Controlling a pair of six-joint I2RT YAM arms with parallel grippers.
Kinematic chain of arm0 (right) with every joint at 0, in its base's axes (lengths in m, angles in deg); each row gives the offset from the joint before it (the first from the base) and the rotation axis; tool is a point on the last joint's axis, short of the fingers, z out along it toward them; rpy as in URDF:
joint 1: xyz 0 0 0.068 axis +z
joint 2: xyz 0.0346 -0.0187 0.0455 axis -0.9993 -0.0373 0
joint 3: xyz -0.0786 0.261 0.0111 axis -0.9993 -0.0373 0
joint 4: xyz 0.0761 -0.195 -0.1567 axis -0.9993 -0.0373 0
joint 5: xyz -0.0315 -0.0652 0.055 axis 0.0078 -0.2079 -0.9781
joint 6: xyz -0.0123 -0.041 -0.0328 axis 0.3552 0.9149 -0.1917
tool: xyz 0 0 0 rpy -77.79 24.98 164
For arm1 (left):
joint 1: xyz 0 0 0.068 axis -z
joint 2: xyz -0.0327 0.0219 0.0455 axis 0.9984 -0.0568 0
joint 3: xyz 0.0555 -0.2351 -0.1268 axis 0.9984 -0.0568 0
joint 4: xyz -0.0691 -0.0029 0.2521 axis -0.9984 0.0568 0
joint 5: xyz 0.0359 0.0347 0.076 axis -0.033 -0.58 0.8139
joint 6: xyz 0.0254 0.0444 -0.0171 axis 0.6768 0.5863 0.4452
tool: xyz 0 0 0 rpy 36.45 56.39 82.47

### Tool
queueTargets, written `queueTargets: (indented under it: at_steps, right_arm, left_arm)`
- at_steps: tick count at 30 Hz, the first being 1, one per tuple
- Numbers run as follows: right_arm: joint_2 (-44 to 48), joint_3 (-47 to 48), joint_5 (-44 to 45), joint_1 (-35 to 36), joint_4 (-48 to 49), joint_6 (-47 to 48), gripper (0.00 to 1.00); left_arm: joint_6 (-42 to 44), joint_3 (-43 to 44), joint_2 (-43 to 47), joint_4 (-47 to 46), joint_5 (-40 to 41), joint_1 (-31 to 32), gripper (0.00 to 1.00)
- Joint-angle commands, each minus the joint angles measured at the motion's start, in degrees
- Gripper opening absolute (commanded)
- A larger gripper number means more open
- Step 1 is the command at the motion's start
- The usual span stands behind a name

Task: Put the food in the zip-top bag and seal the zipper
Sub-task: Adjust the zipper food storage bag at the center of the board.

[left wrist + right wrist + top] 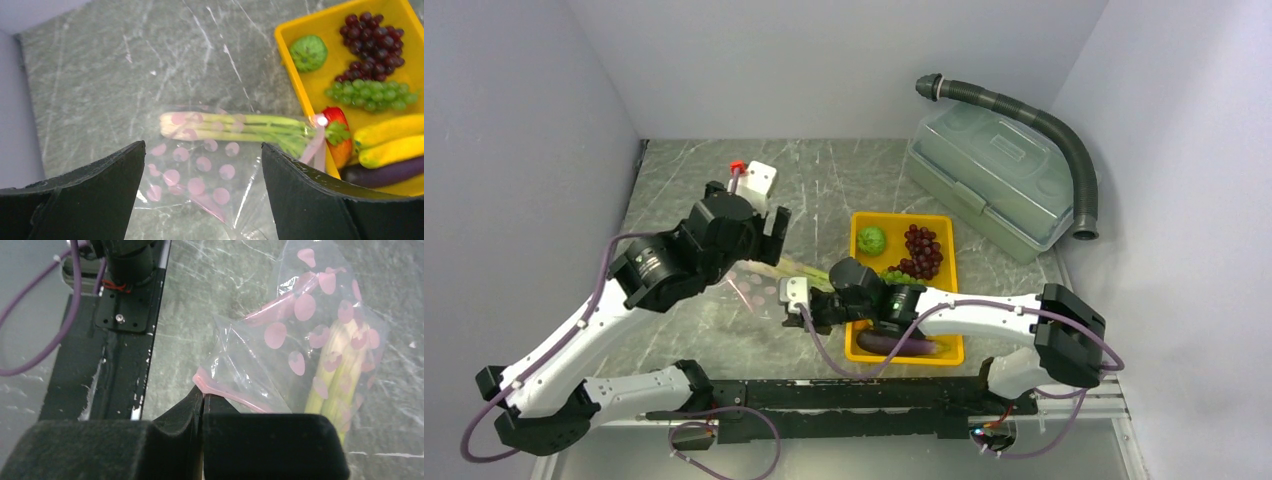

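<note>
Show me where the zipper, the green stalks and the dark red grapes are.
zipper (225, 392): right wrist view, on the pink strip.
green stalks (235, 127): left wrist view, middle of the stems.
dark red grapes (372, 42): left wrist view, centre of the bunch.

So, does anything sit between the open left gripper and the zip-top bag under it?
Nothing visible does. Between the left gripper's open fingers, its wrist view looks straight onto the zip-top bag, with the green stalks inside. The right gripper pinches the zipper and does not appear in that view.

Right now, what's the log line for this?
left hand: open | right hand: shut on zipper | stalks: in bag | grapes: in tray
</note>
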Motion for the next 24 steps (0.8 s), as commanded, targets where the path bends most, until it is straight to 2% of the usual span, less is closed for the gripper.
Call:
queueTargets:
  at_steps: [1,11,24]
  right_arm:
    - [3.52,-2.09,2.45,1.47,3.75,9.05,0.00]
    - [4.00,-3.77,5.36,4.08,1.04,21.83,0.00]
    - [0.99,-2.44,8.86,6.64,0.17,24.37,0.00]
  left_arm:
    - [-2.56,2.88,-2.40,3.02,-9.54,-0.60,0.91]
    - [-0.69,1.85,-9.43,7.21,-25.13,-1.98,0.90]
    - [3.34,0.91,-19.96,7.07,-36.14,-2.15,0.88]
